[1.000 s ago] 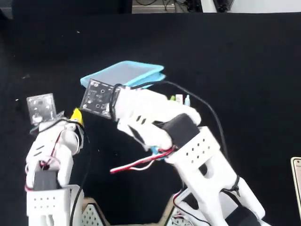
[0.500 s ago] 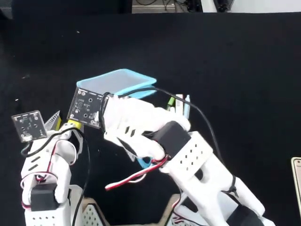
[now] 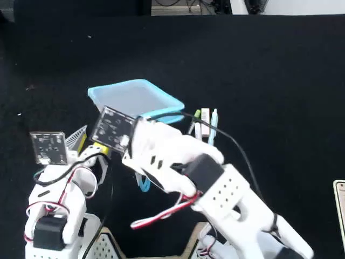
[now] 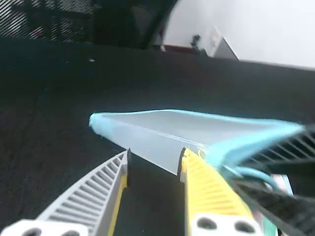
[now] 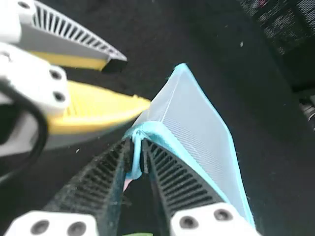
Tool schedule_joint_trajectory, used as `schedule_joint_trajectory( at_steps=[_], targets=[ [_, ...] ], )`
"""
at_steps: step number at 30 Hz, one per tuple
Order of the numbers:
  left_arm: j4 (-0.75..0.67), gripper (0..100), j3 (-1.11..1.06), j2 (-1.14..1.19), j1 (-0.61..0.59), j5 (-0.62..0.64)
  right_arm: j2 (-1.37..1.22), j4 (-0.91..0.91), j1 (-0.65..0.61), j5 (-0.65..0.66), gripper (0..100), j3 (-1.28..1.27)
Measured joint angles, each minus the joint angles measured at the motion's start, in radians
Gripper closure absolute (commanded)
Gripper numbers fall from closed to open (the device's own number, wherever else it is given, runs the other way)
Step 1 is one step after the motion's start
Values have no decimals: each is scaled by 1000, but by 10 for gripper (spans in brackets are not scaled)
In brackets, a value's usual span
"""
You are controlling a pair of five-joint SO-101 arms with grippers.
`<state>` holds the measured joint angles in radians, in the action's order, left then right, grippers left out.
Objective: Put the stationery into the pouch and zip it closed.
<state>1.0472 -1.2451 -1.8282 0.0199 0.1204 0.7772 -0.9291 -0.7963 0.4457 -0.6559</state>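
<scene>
1. Moved: pouch is lower and nearer the arms than a second ago and has turned a little. The left gripper has swung in beside its near corner.
2. Pouch: pale blue, see-through, flat. It is held above the black table by its near corner.
3. Handling (judged): light, thin and floppy, so it sags wherever it is unsupported. The smooth sheet is probably slippery. The blue bound edge is the firmest place to hold. A second hold across the mouth would keep it taut for loading and zipping.
4. Right gripper: black fingers pressed together on the pouch's blue edge. A blue cord runs between them, likely the zip pull.
5. Left gripper: fingers spread. The yellow one touches the pouch's corner and the grey one stands apart from it.
6. Pens: green, white and blue, side by side on the table just beside the pouch and outside it, partly behind the right arm.
7. Writing: none readable on the pouch, and any print on the pens is too small to tell.
</scene>
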Motion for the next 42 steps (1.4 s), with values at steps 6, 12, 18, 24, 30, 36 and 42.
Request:
schedule_joint_trajectory(
  at_steps=[6, 12, 18, 24, 30, 36, 42],
  targets=[
    [15, 820, 58, -2, 14, -32, 66, 89, -6, -2, 987, -107],
    [46, 820, 83, -2, 21, -38, 68, 94, -5, -2, 987, -107],
    [97, 820, 101, -2, 26, -127, 68, 87, -5, -2, 987, -107],
    [52, 821, 61, -2, 26, -137, 68, -54, -2, -2, 987, -12],
    [32, 820, 52, -2, 26, -137, 52, -178, -2, -2, 988, 183],
    [32, 819, 103, -3, -69, -94, -158, -238, -6, 43, 988, 350],
    [32, 819, 107, -3, -150, -57, -367, -388, -6, 52, 988, 543]
  ],
)
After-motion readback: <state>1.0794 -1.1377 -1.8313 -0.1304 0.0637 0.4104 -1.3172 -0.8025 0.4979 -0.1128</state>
